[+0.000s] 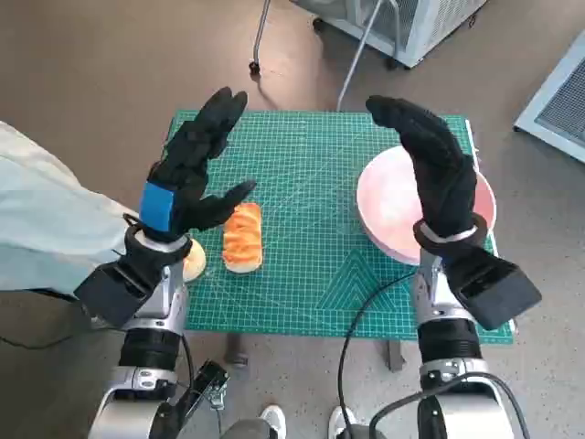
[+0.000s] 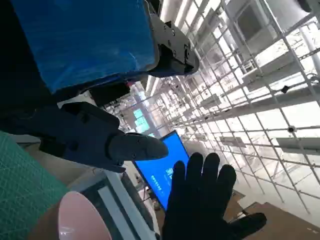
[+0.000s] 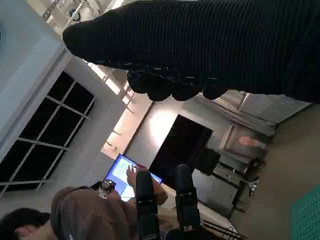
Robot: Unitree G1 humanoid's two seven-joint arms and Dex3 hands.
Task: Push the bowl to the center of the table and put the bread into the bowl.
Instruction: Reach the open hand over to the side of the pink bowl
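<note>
Both hands are up in the air over the table (image 1: 302, 302), which has a green mat with lines on it. The left hand (image 1: 192, 174) is black with blue tape on its back. Its fingers are spread apart and it holds nothing. The right hand (image 1: 437, 169) wears a black knitted glove. Its fingers are held out flat and it holds nothing too.

The bread (image 1: 242, 236) is orange and cream. It lies on the mat near the left side, just below the left hand's thumb. The hand does not touch it. Beside the bread, closer to the table edge, there is a small round tan thing (image 1: 194, 260). The left wrist hides most of it, so I cannot tell what it is.

The bowl (image 1: 388, 206) is pink. It sits at the right side of the table, not in the middle. The right hand and wrist cover a big part of it, and its far side is hidden behind the glove.

In the left wrist view, only a bit of the pink bowl rim (image 2: 80, 217) shows in a corner, and the gloved right hand (image 2: 205, 205) is spread open.

In the right wrist view, the glove (image 3: 210, 45) fills the top. A person (image 3: 80, 215) sits at a blue screen (image 3: 122, 172), partly cut off.
</note>
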